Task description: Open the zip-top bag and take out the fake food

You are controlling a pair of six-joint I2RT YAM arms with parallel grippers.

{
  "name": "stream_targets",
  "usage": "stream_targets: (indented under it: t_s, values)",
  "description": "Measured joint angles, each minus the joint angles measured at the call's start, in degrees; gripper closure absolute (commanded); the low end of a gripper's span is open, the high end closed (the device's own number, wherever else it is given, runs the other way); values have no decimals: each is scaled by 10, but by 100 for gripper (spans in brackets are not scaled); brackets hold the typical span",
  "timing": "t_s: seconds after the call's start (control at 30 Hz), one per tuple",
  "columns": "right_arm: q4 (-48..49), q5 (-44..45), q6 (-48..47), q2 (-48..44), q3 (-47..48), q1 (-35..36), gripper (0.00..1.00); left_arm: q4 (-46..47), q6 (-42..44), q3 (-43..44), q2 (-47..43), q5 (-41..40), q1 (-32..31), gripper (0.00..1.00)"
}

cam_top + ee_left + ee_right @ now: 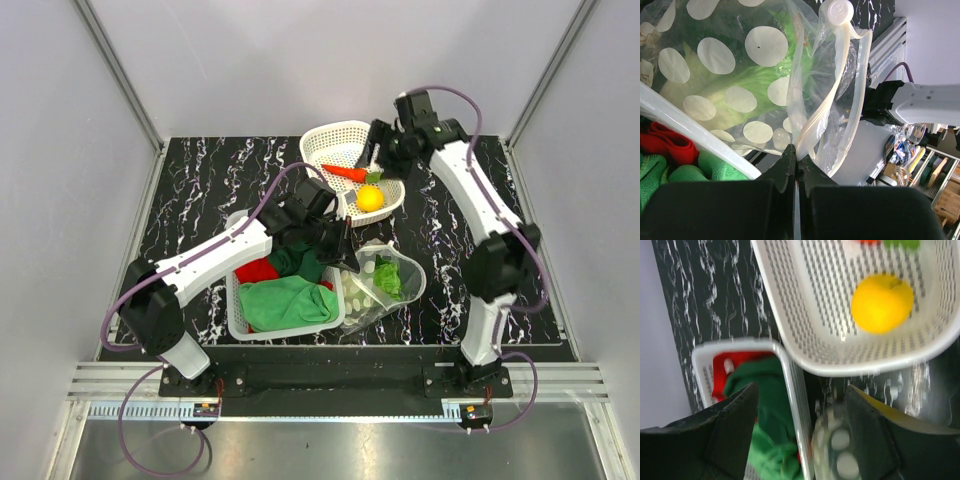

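Observation:
The zip-top bag point(385, 282) lies clear and white-dotted beside the near basket, its mouth gaping. A green lettuce point(388, 278) shows inside it. My left gripper point(345, 246) is shut on the bag's zip edge point(807, 131), and the lettuce point(740, 82) shows through the plastic. A carrot point(345, 172) and a yellow lemon point(370, 198) lie in the far white basket point(325, 140). My right gripper point(367, 158) hangs open over that basket with nothing between its fingers point(735, 430). The lemon point(882, 303) sits below it.
The near white basket point(236, 300) holds green cloths point(288, 302) and a red cloth point(256, 270). Its rim point(790, 390) and the bag point(837, 450) show under the right gripper. Grey walls enclose the black marbled table point(200, 180) on three sides.

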Motion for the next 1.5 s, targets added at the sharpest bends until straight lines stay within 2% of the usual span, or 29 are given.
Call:
stream_targets:
  t_s: [0.1, 0.13, 0.17, 0.27, 0.37, 0.4, 0.5, 0.6, 0.7, 0.83, 1.07, 1.17, 1.23, 1.37, 1.4, 1.47, 1.5]
  values:
    - [5, -16, 5, -130, -151, 0, 32, 0, -2, 0, 0, 0, 0, 100]
    - [-2, -18, 5, -153, -173, 1, 35, 1, -3, 0, 0, 0, 0, 100]
    - [6, -26, 5, -193, -213, 1, 42, 1, -4, 0, 0, 0, 0, 100]
    - [10, -45, 5, -296, -320, 4, 50, 3, -5, 0, 0, 0, 0, 100]
    - [8, -57, 8, -371, -410, 20, 62, 4, -7, 0, 0, 0, 0, 100]
    - [8, -61, 8, -391, -442, 28, 69, 5, -8, 0, 0, 0, 0, 100]
    - [9, -74, 12, -433, -528, 46, 71, 5, -10, 0, 0, 0, -1, 100]
    - [14, -80, 12, -447, -596, 49, 69, 5, -10, 0, 0, 1, -1, 100]
    - [22, -76, 11, -442, -632, 49, 61, 5, -10, 0, 0, 2, -2, 100]
    - [31, -54, 8, -421, -638, 49, 44, 5, -10, 0, 0, 2, -2, 100]
    - [50, -26, 7, -408, -654, 49, 26, 8, -10, 1, 2, 3, -2, 100]
    - [64, -23, 3, -401, -662, 49, 23, 12, -10, 1, 5, 4, -2, 100]
    - [81, -23, -1, -396, -668, 49, 25, 13, -10, 1, 8, 4, -3, 100]
    - [133, -27, -3, -391, -688, 49, 46, 13, -10, 2, 9, 5, -3, 100]
    - [144, -28, -3, -391, -692, 49, 62, 13, -10, 2, 9, 5, -3, 100]
    - [168, -29, 0, -391, -704, 49, 77, 13, -11, 2, 9, 5, -4, 100]
    - [176, -29, 4, -392, -707, 49, 93, 13, -11, 2, 9, 5, -4, 100]
